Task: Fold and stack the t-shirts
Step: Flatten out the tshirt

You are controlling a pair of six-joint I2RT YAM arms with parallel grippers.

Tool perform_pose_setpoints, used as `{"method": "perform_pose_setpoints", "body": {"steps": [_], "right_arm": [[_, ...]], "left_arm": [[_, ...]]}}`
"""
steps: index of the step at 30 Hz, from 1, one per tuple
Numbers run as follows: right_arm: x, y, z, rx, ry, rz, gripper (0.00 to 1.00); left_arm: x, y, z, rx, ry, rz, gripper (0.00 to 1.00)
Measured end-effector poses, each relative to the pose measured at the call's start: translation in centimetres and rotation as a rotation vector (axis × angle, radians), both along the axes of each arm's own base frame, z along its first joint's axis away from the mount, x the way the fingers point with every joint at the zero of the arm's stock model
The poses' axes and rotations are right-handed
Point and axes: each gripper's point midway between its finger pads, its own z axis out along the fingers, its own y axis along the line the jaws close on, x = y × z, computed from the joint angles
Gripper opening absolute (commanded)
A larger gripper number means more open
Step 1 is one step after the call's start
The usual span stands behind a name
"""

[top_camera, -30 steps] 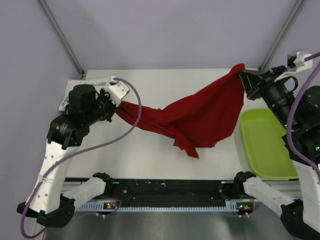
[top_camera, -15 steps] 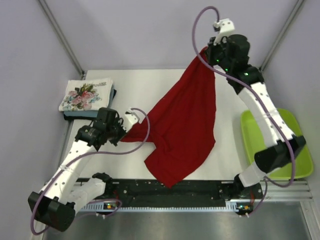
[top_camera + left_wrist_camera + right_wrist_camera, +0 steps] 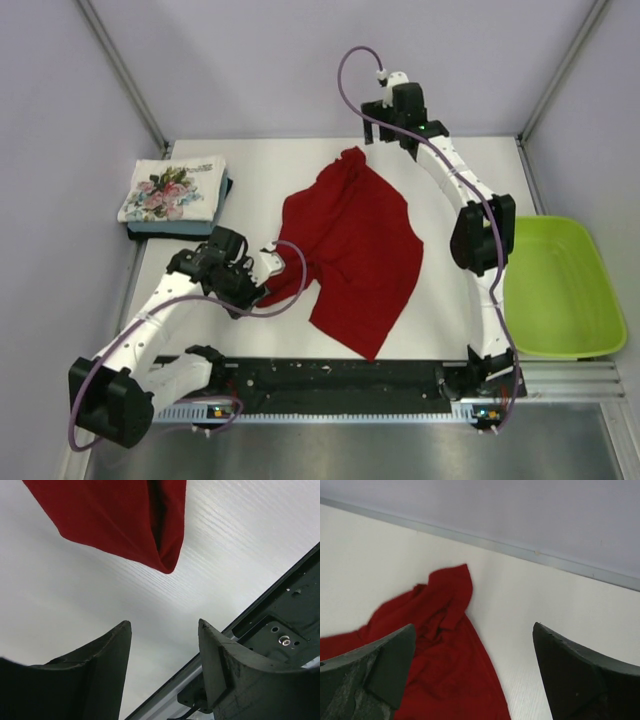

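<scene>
Both of your grippers have let go since half a second ago: the deep red cloth t-shirt (image 3: 350, 250), then hung between them, now lies spread on the white table (image 3: 250, 160). It sits about mid-table, with one bunched corner pointing to the far edge and another to the near rail.

Your right gripper (image 3: 388, 138) hangs over the far corner with its jaws wide apart and nothing between them. In its wrist view the red corner lies on the table below it. Your left gripper (image 3: 262, 275) is at the shirt's near-left corner, jaws parted and holding nothing. Its wrist view shows a folded red tip just ahead of the fingers (image 3: 100, 655).

That placement looks deliberate. I judge the shirt was laid out by opposite corners so it can be flattened before folding, though it is not yet smooth.

By count there is one loose red shirt. At the far left is one stack, topped by a folded white t-shirt with a pink floral print (image 3: 172, 190). A bluish cloth edge (image 3: 165, 227) shows beneath, but you cannot tell how many layers it holds. One lime-green plastic tray (image 3: 560, 285) sits at the right, well apart from the cloth.
</scene>
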Motion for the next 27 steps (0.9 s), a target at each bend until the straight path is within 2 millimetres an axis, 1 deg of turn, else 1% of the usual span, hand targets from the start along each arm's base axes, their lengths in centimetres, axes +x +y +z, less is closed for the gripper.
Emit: {"method": "perform_pose_setpoints", "body": {"steps": [2,4,7,10,11,12,13,15,19,20,21,22,24,26,27], "right_arm": [[-0.5,-0.2,-1.3,0.006,0.049,-0.006,0.99],[-0.9,-0.2,-1.8,0.023,0.069,-0.004,0.99],[-2.5,0.3,-3.0,0.052,0.128,0.034,0.99],[-4.7,1.4,-3.7,0.092,0.190,0.104,0.99],[-5.6,1.7,-3.9,0.107,0.209,0.127,0.97],[-6.5,1.9,-3.8,0.117,0.224,0.146,0.93],[-7.7,2.2,-3.8,0.131,0.239,0.173,0.98],[-9.9,2.6,-3.4,0.153,0.263,0.216,0.99],[-17.2,2.7,-2.4,0.174,0.297,0.329,0.99],[-19.5,2.6,-2.2,0.170,0.293,0.357,0.99],[-21.3,2.5,-2.1,0.158,0.285,0.380,0.99],[-23.8,2.5,-2.0,0.136,0.254,0.423,0.99],[-28.2,3.0,-2.5,0.085,0.226,0.514,0.99],[-33.0,4.8,-3.7,0.014,0.203,0.664,0.99],[-35.1,5.7,-4.6,-0.020,0.201,0.743,0.99]], "left_arm": [[0.0,0.1,0.1,0.007,0.010,0.015,0.61],[0.3,0.1,0.6,0.007,0.007,0.031,0.61],[1.8,-0.3,2.1,0.001,-0.027,0.056,0.61],[3.5,-0.9,3.5,-0.015,-0.050,0.071,0.63],[4.1,-1.3,3.9,-0.023,-0.052,0.069,0.64],[4.7,-1.8,4.2,-0.037,-0.045,0.063,0.66],[5.3,-2.3,4.3,-0.050,-0.038,0.054,0.68],[6.3,-3.4,4.4,-0.083,-0.025,0.035,0.76],[8.5,-5.2,3.7,-0.141,-0.038,-0.008,0.76],[8.8,-5.5,3.3,-0.149,-0.036,-0.018,0.76],[9.2,-5.9,2.9,-0.159,-0.028,-0.030,0.76],[9.5,-6.2,2.5,-0.167,-0.023,-0.037,0.76],[10.3,-6.7,1.5,-0.175,-0.011,-0.046,0.75],[11.0,-7.0,0.7,-0.176,-0.011,-0.046,0.74],[11.4,-7.0,0.3,-0.171,-0.019,-0.042,0.73]]}}
